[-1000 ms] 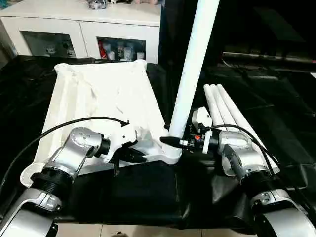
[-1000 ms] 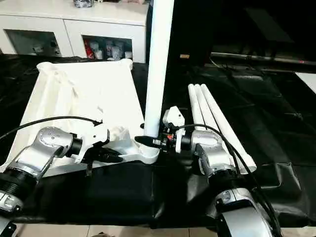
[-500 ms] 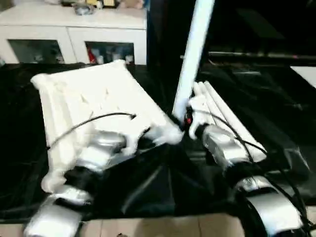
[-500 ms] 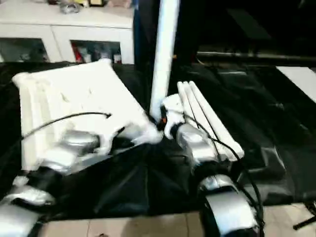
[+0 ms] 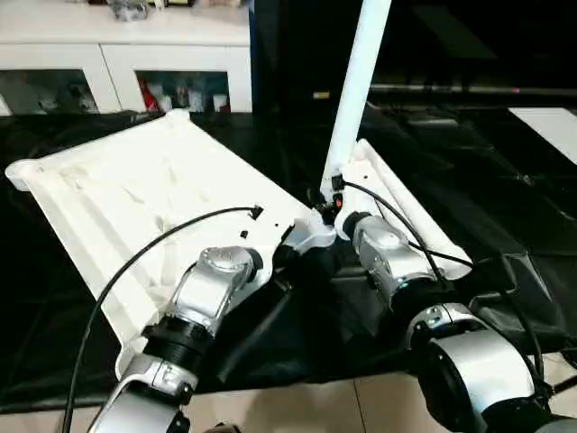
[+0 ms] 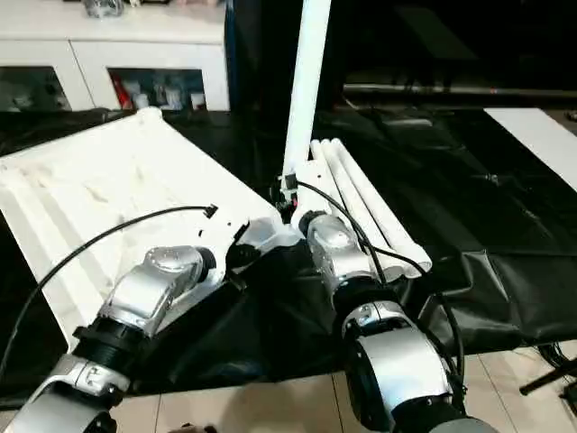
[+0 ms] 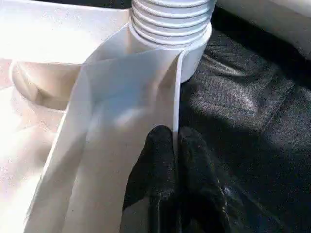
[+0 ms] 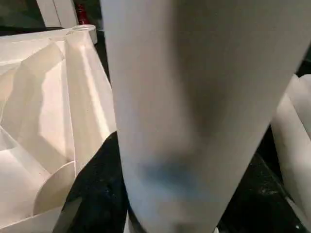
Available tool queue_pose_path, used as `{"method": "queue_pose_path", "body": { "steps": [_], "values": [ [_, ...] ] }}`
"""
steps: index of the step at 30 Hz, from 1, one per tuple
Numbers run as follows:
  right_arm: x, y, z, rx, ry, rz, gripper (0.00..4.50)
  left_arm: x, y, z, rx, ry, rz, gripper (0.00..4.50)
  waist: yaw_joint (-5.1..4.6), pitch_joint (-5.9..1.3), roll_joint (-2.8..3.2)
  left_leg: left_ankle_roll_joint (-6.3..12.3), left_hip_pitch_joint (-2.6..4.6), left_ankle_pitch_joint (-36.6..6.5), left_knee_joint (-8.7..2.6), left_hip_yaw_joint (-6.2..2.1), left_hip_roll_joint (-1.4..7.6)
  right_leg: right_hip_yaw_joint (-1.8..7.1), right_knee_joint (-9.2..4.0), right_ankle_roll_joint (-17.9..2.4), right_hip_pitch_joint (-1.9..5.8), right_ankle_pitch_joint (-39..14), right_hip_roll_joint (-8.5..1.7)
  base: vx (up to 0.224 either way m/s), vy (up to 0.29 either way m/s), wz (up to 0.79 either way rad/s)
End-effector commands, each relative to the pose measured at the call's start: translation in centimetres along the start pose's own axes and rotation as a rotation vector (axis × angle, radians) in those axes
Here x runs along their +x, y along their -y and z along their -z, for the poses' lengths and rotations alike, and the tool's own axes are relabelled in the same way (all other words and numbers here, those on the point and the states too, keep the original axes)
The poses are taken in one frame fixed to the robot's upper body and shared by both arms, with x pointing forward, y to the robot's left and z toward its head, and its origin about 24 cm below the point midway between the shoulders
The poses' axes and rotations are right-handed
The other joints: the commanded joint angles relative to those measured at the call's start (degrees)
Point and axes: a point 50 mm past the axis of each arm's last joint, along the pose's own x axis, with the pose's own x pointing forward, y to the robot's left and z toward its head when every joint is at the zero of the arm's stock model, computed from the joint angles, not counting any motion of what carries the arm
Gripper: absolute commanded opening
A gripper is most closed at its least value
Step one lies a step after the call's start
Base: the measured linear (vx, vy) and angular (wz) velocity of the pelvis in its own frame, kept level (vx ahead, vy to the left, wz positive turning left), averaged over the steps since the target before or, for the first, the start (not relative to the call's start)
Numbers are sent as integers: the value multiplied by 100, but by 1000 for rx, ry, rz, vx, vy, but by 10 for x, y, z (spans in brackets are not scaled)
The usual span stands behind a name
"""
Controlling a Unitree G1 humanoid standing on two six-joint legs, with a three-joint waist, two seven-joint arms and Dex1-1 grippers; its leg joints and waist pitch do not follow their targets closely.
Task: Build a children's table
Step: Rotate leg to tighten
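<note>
Gripping the tabletop [image 5: 135, 194] rim, left jaws clench; right grasp one leg [image 5: 356, 90]; three lie [image 6: 361, 203].

Bright room light from above washes the white tabletop [image 5: 135, 189] almost flat, its ribs showing as faint grey shadows. The black table cover [image 6: 505, 271] catches soft sheen along its creases. Beyond it the background goes nearly black, while the white cabinet [image 5: 117, 54] glows pale. The 2 head views are sharp. Close to the right wrist camera, the upright leg [image 8: 194, 97] is a soft, unfocused blur; the left wrist view stays crisp.
</note>
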Motion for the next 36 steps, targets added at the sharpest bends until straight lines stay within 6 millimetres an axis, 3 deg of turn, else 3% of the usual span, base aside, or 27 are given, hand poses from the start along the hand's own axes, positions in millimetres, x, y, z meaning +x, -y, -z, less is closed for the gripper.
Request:
{"method": "queue_pose_path", "body": {
  "steps": [1, 2, 3, 4, 5, 6, 7, 8, 9, 10, 11, 12, 13, 14, 15, 17, 18, 20, 23, 25, 26, 27, 28, 29, 31, 33, 36],
  "values": [
    [-19, 7, 66, 49, -286, 57, 189, -5, -2, -18, 17, 73, -25, 0, -32, -157, -11, -528, 447, -4627, -315, -205, 287, 103, -675, -363, -261, -3530, -441, 0, 0, 0],
    [-18, 6, 64, 69, -273, 35, 189, -6, -3, -18, 31, 80, -30, 0, -49, -134, -21, -364, 291, -4133, -280, -292, 283, 32, -739, -151, -76, -3958, -532, 0, 0, 0],
    [-17, 4, 62, 75, -262, 19, 189, -6, -3, -20, 61, 99, -33, 0, -13, -133, 38, -369, 301, -4095, -301, -301, 318, -24, -755, -106, -35, -4011, -526, 0, 4, -19],
    [-17, 4, 60, 75, -252, 11, 245, -7, -4, -21, 91, 115, -37, 0, -9, -139, 137, -542, 122, -4698, -589, -329, 457, -113, -425, -155, 180, -3167, -344, 0, 0, 0],
    [-15, 3, 57, 77, -239, 0, 259, -7, -5, -21, 120, 113, -34, 0, 55, -166, 158, -612, -15, -4925, -759, -308, 538, -17, -62, -284, 315, -2515, -269, 0, 0, 0],
    [-15, 3, 55, 78, -231, -5, 259, -8, -5, -20, 134, 111, -33, 0, 232, -138, 211, -784, -178, -5509, -1179, -10, 589, -42, 519, -595, 334, -1578, -23, 0, 0, 0],
    [-13, 3, 49, 75, -207, -15, 265, -8, -7, -17, 146, 94, -32, 0, 247, -179, -97, -634, 204, -4629, -796, 149, 411, 256, 92, -591, -76, -2372, -186, 24, -95, 38],
    [-12, 3, 47, 75, -201, -24, 278, -8, -8, -17, 142, 92, -27, 0, 262, -91, -215, -541, 795, -3943, 76, 83, 183, 307, -761, -445, -712, -3854, -521, 24, -95, 38],
    [-11, 3, 44, 66, -194, -38, 294, -9, -9, -17, 140, 93, -21, 0, 257, -101, -220, -25, 441, -1997, 396, -168, 264, 643, -819, -515, -328, -4688, -1088, 83, -85, 5],
    [-11, 3, 42, 58, -191, -46, 303, -9, -9, -17, 142, 93, -19, 0, 254, -87, -213, 78, 0, -1288, 170, -284, 295, 613, -574, -566, 108, -4395, -1024, 100, -3, -37],
    [-10, 3, 38, 50, -178, -76, 308, -10, -11, -18, 150, 95, -15, 0, 385, -290, -20, -197, -1, -778, -197, -249, 409, 311, -288, -555, 179, -2875, -552, 100, -3, -37],
    [-9, 3, 35, 47, -165, -94, 308, -10, -11, -18, 154, 98, -10, 0, 248, -262, -6, -258, 90, -1242, -224, -204, 434, 278, -142, -851, 13, -1455, -346, 78, 11, -19],
    [-9, 3, 32, 47, -153, -118, 324, -11, -12, -18, 160, 104, 1, 0, 227, -243, 22, -318, 61, -1674, -260, -182, 411, 269, -120, -956, 23, -1280, -310, 0, 0, 0],
    [-9, 3, 32, 47, -153, -118, 324, -11, -12, -18, 160, 104, 1, 0, 172, -183, 2, -375, 105, -2700, -282, -162, 387, 272, -207, -974, -57, -1929, -317, 0, 0, 0],
    [-9, 4, 27, 31, -131, -163, 347, -12, -12, -18, 169, 106, 24, 0, 162, -190, -33, -368, 189, -3163, -225, -165, 330, 279, -307, -836, -116, -2718, -371, 0, 0, 0],
    [-9, 4, 25, 22, -123, -177, 355, -13, -13, -18, 172, 103, 31, 0, 172, -243, -40, -234, 84, -2697, -234, -184, 344, 315, -313, -739, -29, -2687, -429, 0, 0, 0],
    [-10, 4, 21, 16, -105, -235, 363, -14, -13, -16, 192, 97, 63, 0, 186, -279, -23, -178, 38, -2263, -237, -164, 365, 318, -269, -796, 2, -2157, -413, 0, 0, 0],
    [-13, 6, 16, -12, -84, -334, 387, -17, -15, -12, 215, 92, 101, 0, 177, -290, -36, -78, 20, -1923, -227, -123, 383, 305, -201, -985, 13, -1501, -361, 0, 0, 0],
    [-20, 10, 13, -66, -76, -432, 408, -21, -17, -10, 241, 93, 144, 0, 186, -311, -36, 21, 28, -1787, -181, -83, 376, 310, -194, -1135, 7, -1392, -363, 0, 0, 0],
    [-28, 15, 12, -120, -74, -500, 429, -25, -19, -8, 286, 89, 188, 0, 220, -344, -26, 131, 2, -1287, -129, -55, 380, 297, -118, -1284, 51, -755, -344, 60, -26, 5],
    [-29, 16, 12, -123, -74, -503, 436, -25, -19, -8, 289, 89, 191, 0, 220, -344, -26, 131, 2, -1287, -129, -55, 380, 297, -118, -1284, 51, -755, -344, 63, -23, 4],
    [-32, 18, 11, -137, -73, -528, 436, -27, -19, -7, 317, 92, 219, 0, 208, -382, -34, 248, -44, -782, -77, -37, 376, 280, -5, -1451, 101, -58, -326, 66, -16, -1],
    [-39, 22, 9, -146, -69, -570, 436, -32, -18, -6, 381, 102, 285, 0, 220, -392, -21, 337, -53, -528, -49, -36, 380, 271, 40, -1527, 111, 294, -312, 56, -12, -3],
    [-42, 23, 9, -151, -69, -593, 436, -34, -18, -5, 410, 101, 312, 0, 244, -406, 5, 363, -41, -428, -29, -36, 390, 266, 64, -1546, 109, 463, -296, 56, -12, -3],
    [-48, 24, 8, -169, -73, -635, 436, -36, -19, -3, 435, 89, 338, 0, 243, -433, -13, 502, -48, -155, 49, -7, 380, 247, 146, -1672, 104, 1119, -250, 0, 0, 0],
    [-55, 25, 9, -186, -88, -684, 436, -40, -20, -2, 435, 93, 378, 0, 253, -436, -17, 533, -47, -158, 55, -2, 381, 242, 151, -1718, 111, 1128, -262, 0, 0, 0],
    [-62, 26, 9, -213, -97, -717, 436, -46, -21, -2, 428, 104, 450, 0, 262, -405, -10, 435, -39, -522, 26, 7, 403, 249, 99, -1673, 106, 562, -288, 0, 0, 0]
  ]
}}
